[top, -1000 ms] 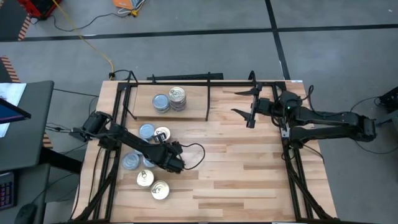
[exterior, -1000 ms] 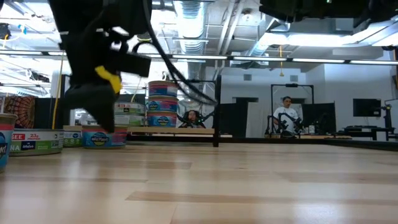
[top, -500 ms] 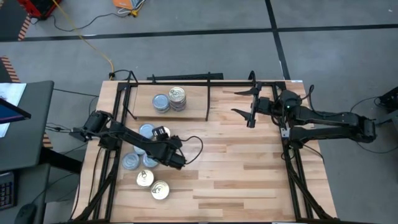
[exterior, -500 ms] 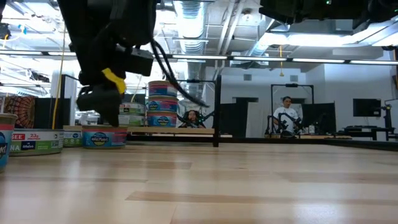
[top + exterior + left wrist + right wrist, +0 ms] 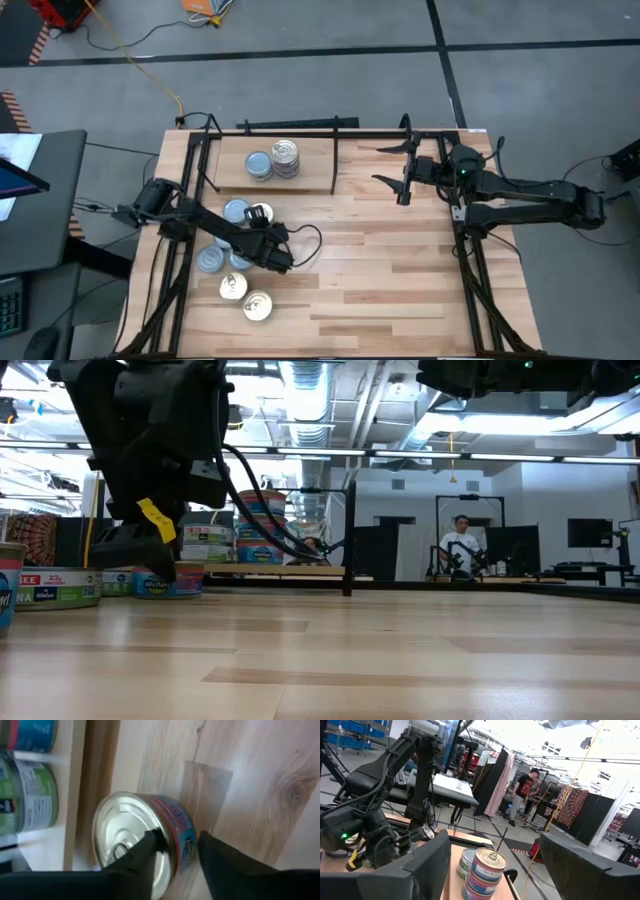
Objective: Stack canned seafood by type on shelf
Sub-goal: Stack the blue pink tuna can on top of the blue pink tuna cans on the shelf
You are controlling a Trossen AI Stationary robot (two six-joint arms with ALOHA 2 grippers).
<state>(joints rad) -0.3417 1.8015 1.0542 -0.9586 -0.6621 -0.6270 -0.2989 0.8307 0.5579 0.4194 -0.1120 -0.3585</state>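
Across the butcher-block bench, whose shelf carries two stacks at its far edge, a lit workshop shows; near the left edge the left gripper straddles a gold-topped tin's rim, apparently part-open; the right gripper hangs agape by the far right corner

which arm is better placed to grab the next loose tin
Left. The left gripper already straddles the rim of a gold-topped tin, among the loose tins. The right gripper hangs open beside the shelf, away from them.

Two stacks of tins stand on the shelf; seven loose tins lie flat on the tabletop.
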